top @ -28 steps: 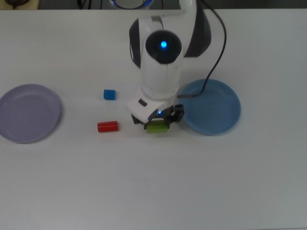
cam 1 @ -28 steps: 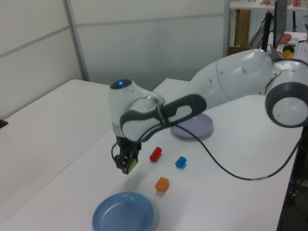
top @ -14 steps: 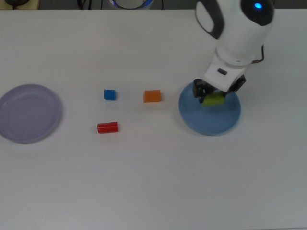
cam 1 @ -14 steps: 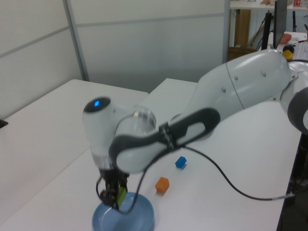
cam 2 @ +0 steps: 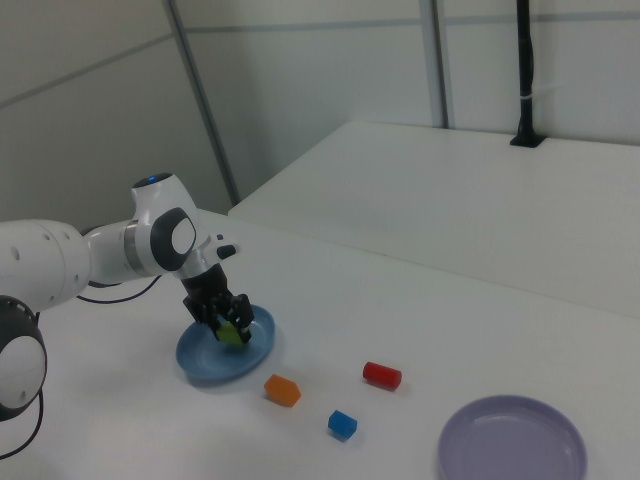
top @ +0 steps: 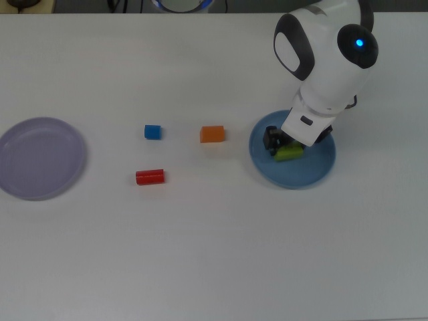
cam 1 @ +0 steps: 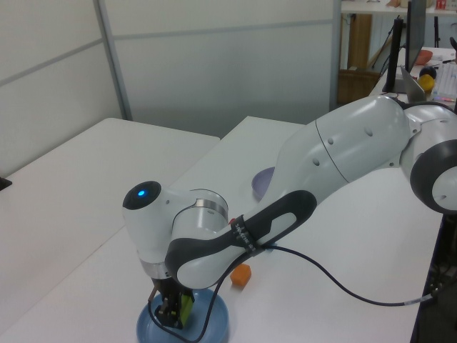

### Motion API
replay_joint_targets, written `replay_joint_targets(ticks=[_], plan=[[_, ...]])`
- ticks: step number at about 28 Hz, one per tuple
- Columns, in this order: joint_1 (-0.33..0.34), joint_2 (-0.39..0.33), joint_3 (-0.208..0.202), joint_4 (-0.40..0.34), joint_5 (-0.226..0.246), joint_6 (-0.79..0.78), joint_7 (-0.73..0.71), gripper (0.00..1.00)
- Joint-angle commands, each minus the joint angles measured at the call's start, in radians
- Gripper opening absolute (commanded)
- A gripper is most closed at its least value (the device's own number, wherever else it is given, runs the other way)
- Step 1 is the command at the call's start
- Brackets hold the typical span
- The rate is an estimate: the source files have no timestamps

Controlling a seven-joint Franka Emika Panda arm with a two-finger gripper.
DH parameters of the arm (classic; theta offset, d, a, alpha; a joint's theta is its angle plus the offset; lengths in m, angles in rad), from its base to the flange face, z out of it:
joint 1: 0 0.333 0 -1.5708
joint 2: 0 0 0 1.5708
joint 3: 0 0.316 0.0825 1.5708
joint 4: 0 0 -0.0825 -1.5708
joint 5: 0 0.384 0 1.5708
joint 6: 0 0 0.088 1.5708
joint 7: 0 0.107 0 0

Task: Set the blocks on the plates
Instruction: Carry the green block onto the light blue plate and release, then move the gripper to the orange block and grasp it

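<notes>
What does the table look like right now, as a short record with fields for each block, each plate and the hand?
green block: in the hand, low over the blue plate
hand: shut on the green block, above the blue plate
blue plate: top view's right
lavender plate: top view's left, nothing on it
orange block: on the table, beside the blue plate
blue cube: on the table
red block: on the table

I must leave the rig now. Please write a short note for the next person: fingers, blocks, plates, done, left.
Gripper: fingers shut on the lime-green block, low over the blue plate, not released.
On the table: orange block, blue cube, red block, all between the two plates.
Lavender plate: holds nothing.
Done: no block released on a plate.
Left: release the green one, then place the other three.
</notes>
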State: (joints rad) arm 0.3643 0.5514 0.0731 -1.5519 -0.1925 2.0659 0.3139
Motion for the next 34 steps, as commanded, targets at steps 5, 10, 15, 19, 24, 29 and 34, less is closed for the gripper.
replay_joint_targets(ticks=[5, 10, 15, 19, 24, 29, 34], plan=[[-0.001, -0.016, -0.013, -0.010, -0.022, 0.010, 0.002, 1.00], [-0.050, -0.053, -0.019, -0.011, -0.012, 0.003, -0.002, 1.00], [-0.119, -0.120, -0.018, -0.074, -0.004, 0.006, -0.039, 1.00], [-0.165, -0.192, -0.015, -0.168, 0.007, 0.017, -0.117, 1.00], [-0.194, -0.232, -0.018, -0.252, 0.061, 0.017, -0.262, 1.00], [-0.212, -0.228, -0.018, -0.301, 0.062, 0.034, -0.317, 1.00], [-0.229, -0.229, -0.019, -0.355, 0.061, 0.083, -0.332, 1.00]])
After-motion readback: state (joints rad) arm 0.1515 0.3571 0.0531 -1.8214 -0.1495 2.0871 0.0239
